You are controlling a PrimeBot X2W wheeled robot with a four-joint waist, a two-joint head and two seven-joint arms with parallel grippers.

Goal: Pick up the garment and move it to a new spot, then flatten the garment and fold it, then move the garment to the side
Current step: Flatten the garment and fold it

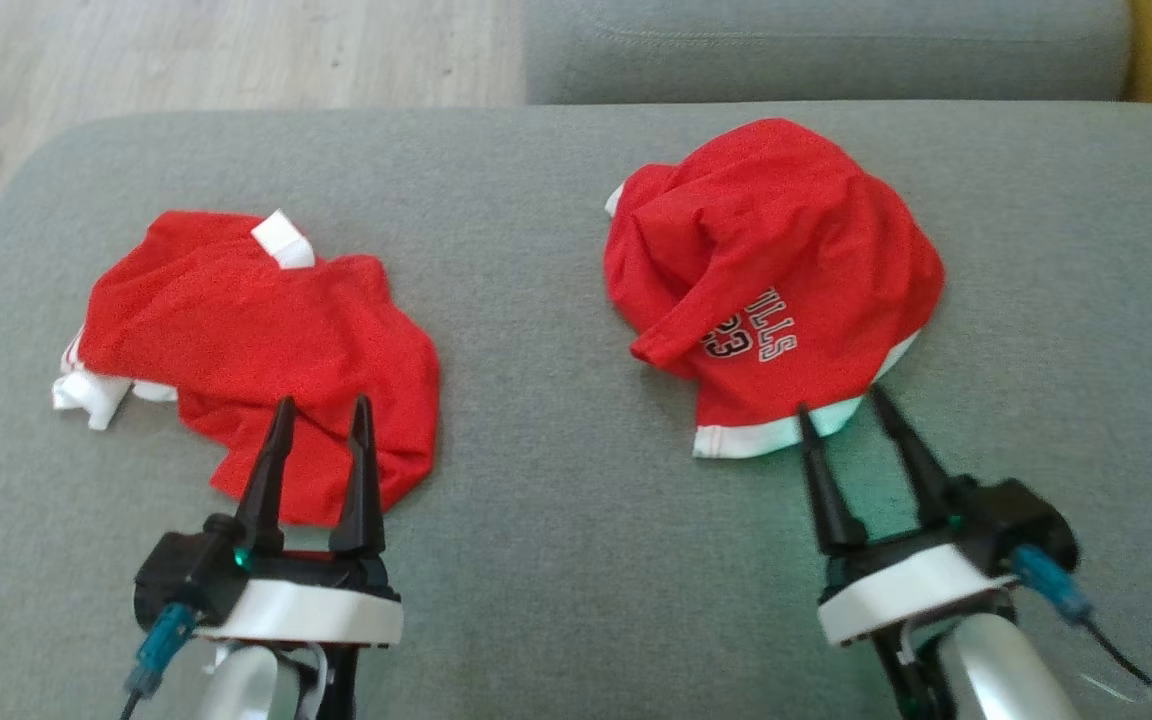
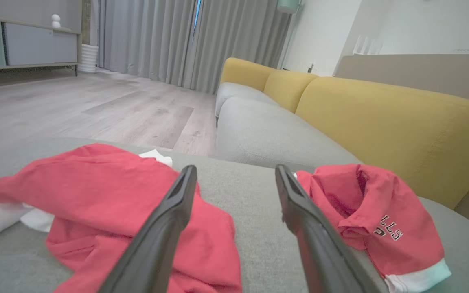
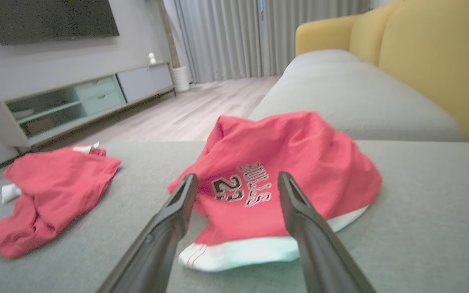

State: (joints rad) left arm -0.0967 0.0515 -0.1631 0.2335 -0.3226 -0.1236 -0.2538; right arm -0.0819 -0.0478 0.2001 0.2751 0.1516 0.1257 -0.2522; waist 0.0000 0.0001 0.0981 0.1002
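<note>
Red plain garment point(image 1: 256, 330) and lettered garment point(image 1: 786, 250) make two on one cushion point(image 1: 536, 300); left pincer point(image 1: 324, 400), right pincer point(image 1: 840, 400) both gape.

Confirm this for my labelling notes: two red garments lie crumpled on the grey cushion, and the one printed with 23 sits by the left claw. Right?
Not quite. The head view shows the garment printed with 23 by the right claw, not the left. The rest stands: it and the other red garment lie crumpled on the grey cushion.

Crumpled red jersey point(image 3: 283, 162) on cushion point(image 3: 421, 195), right claw point(image 3: 237, 176) spread before it, second red garment point(image 3: 55, 187) apart
</note>
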